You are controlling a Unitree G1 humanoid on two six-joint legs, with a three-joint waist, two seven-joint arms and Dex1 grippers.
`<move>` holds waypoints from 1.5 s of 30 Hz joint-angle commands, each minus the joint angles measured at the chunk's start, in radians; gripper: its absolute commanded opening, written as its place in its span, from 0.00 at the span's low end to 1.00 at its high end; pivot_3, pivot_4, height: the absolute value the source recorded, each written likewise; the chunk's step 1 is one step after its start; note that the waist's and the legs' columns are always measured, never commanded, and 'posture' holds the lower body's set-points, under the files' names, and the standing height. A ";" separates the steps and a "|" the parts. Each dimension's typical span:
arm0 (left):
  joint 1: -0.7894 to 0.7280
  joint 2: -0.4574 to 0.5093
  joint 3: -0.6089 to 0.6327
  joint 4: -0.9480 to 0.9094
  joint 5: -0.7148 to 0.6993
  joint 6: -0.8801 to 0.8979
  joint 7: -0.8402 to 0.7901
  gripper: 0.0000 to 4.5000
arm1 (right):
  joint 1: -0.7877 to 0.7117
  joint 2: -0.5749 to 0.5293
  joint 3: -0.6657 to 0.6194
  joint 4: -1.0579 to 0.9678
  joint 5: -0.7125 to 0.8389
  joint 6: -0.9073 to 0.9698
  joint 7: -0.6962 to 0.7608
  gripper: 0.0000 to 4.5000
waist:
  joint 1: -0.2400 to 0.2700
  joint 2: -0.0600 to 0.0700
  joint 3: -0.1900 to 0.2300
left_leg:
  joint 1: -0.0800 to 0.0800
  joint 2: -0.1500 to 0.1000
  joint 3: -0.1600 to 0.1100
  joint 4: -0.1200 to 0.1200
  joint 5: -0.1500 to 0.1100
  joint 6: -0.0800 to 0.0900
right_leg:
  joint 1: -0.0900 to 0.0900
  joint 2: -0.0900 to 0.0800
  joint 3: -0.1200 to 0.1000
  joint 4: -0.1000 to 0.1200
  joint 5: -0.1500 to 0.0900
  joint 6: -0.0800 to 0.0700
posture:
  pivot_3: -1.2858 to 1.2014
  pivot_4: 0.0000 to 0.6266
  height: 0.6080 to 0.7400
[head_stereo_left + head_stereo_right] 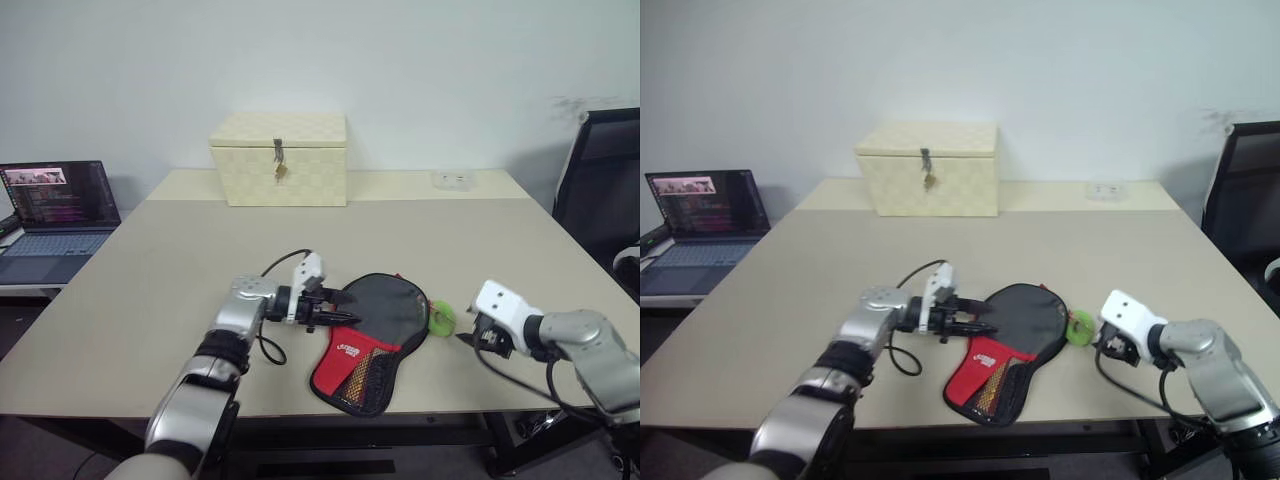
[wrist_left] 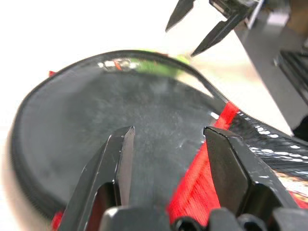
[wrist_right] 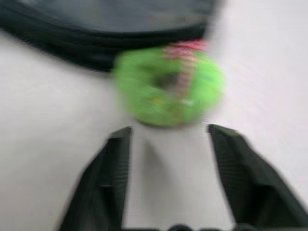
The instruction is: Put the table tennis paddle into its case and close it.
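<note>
The case (image 1: pixel 378 335) lies flat near the table's front edge: a black paddle-shaped pouch whose red panel and mesh pocket (image 1: pixel 358 366) point toward me. The table tennis paddle is hidden from view. A green ring (image 1: pixel 442 318) on a red tag lies against the case's right rim. My left gripper (image 1: pixel 340 313) points right at the case's left rim and is open; in the left wrist view its fingers (image 2: pixel 121 149) stand apart over the black fabric (image 2: pixel 144 106). My right gripper (image 1: pixel 463 338) is open just right of the green ring (image 3: pixel 168 91), holding nothing.
A cream woven box (image 1: pixel 279 158) with a metal latch stands at the back of the table (image 1: pixel 170 290). An open laptop (image 1: pixel 55 215) sits on a side desk to the left. A black chair (image 1: pixel 605 190) is at the right. A small white object (image 1: pixel 452 180) lies back right.
</note>
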 commanded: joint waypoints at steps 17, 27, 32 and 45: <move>0.298 0.178 0.117 -0.601 -0.246 0.406 0.200 0.56 | -0.124 0.383 -0.358 -0.317 0.473 0.802 -0.288 0.85 | 0.014 0.001 0.000 | -0.002 0.004 -0.003 0.000 0.000 0.000 | 0.000 -0.003 0.000 0.000 0.000 0.000 | 0.52 0.24 1.00; 0.262 0.181 0.086 -0.570 -0.246 0.383 0.198 0.56 | 0.007 0.540 -0.323 -0.416 0.451 0.867 -0.472 0.85 | 0.006 0.001 0.000 | -0.001 0.000 -0.001 0.000 0.000 0.000 | 0.000 -0.001 0.001 0.000 -0.001 0.001 | 0.52 0.24 1.00; 0.255 0.188 0.074 -0.565 -0.243 0.371 0.192 0.56 | 0.005 0.631 -0.352 -0.376 0.440 0.879 -0.540 0.85 | 0.007 0.001 0.000 | -0.001 0.001 -0.001 0.000 0.000 0.000 | 0.000 -0.001 0.001 0.000 -0.002 0.004 | 0.52 0.24 1.00; 0.264 0.198 0.071 -0.577 -0.244 0.363 0.202 0.56 | -0.001 0.689 -0.255 -0.201 0.412 0.718 -0.598 0.77 | 0.002 0.001 -0.001 | 0.000 0.001 -0.001 0.000 0.000 0.000 | 0.000 -0.001 0.002 0.000 -0.002 0.004 | 0.52 0.24 1.00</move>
